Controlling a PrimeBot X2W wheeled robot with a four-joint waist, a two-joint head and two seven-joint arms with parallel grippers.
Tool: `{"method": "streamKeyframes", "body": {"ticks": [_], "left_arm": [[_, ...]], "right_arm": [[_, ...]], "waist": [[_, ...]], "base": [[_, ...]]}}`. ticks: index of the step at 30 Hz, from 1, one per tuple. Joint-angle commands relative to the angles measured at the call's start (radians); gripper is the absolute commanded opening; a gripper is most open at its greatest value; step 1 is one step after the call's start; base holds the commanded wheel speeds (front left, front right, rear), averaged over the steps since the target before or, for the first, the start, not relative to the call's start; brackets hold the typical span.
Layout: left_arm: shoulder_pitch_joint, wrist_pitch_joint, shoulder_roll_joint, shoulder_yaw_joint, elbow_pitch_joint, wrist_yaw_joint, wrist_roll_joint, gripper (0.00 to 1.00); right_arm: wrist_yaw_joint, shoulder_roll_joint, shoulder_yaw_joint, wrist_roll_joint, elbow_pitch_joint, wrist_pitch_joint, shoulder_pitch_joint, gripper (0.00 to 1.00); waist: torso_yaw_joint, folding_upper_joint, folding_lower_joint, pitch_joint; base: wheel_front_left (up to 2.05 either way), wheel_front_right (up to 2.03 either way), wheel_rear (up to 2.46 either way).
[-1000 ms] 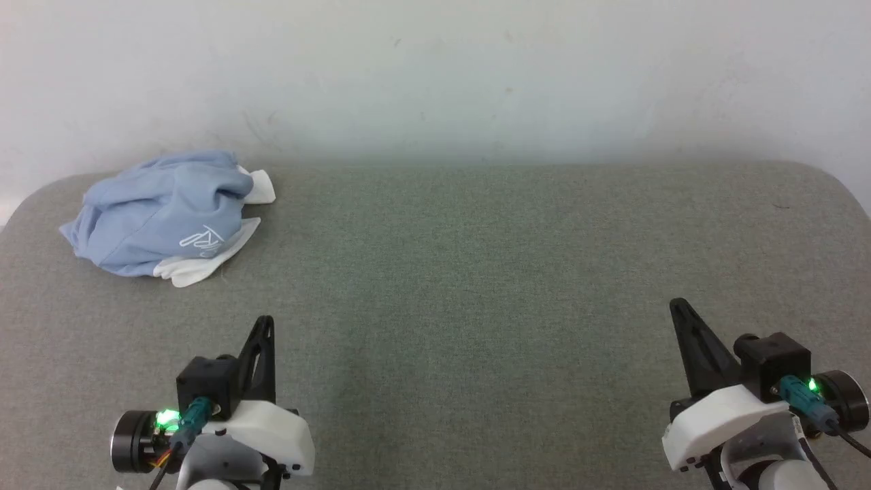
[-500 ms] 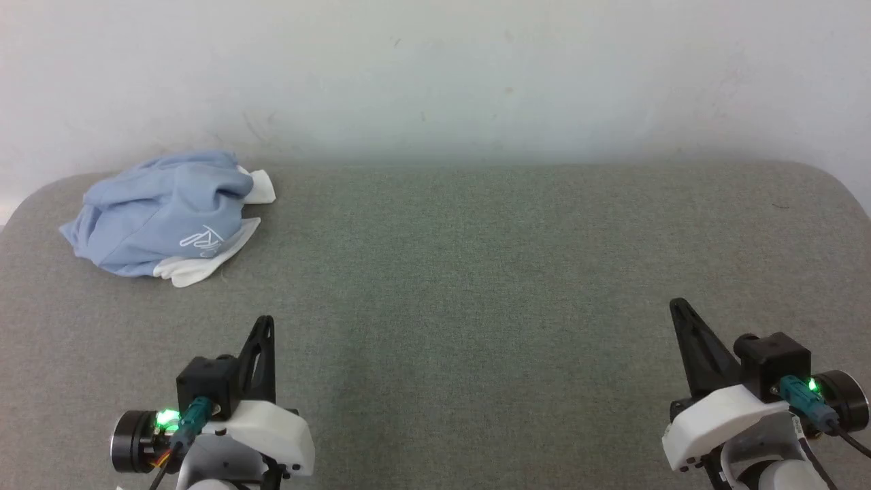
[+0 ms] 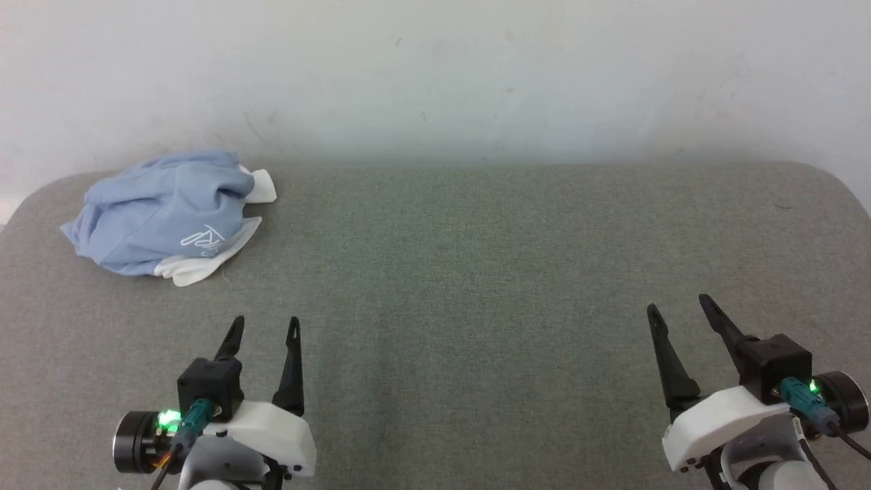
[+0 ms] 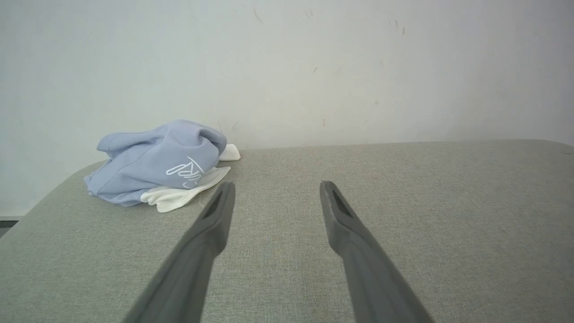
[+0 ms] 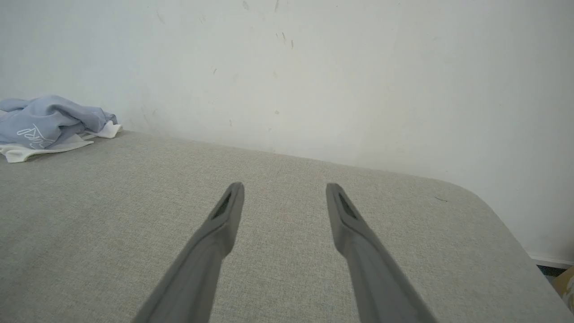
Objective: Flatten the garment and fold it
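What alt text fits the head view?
Crumpled light blue polo shirt lies at the far left of a grey fabric table, by a white wall. Nearer the camera, the left gripper and right gripper sit well clear of it, jaws open.

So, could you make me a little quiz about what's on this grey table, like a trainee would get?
1. True or false: the blue shirt lies spread out flat on the grey table.
2. Which is nearer the blue shirt? A) the left pincer B) the right pincer
3. Fill in: both pincers stand ____, holding nothing.

Key:
1. False: it is crumpled in a heap at the far left corner, with white cloth poking out.
2. A.
3. Open.
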Motion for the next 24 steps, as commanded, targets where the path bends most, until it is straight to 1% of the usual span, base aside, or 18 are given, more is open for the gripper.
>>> {"method": "streamKeyframes", "body": {"ticks": [1, 12, 24], "left_arm": [[-0.005, -0.011, 0.000, -0.003, 0.002, -0.005, -0.014, 1.00], [-0.011, -0.034, 0.000, -0.001, -0.002, -0.005, -0.047, 1.00], [-0.007, -0.059, -0.001, 0.022, -0.005, -0.005, -0.082, 1.00]], "right_arm": [[0.000, 0.001, -0.002, 0.009, 0.005, -0.010, 0.000, 1.00], [0.000, 0.001, -0.004, 0.022, 0.010, -0.030, 0.000, 1.00], [0.000, 0.001, 0.003, 0.037, 0.012, -0.045, 0.004, 1.00]], "waist": [[0.002, 0.0000, 0.0000, 0.000], [0.036, 0.0000, 0.0000, -0.002], [0.118, 0.0000, 0.0000, -0.013]], "base": [[0.00, 0.00, 0.00], [0.00, 0.00, 0.00], [0.00, 0.00, 0.00]]}}
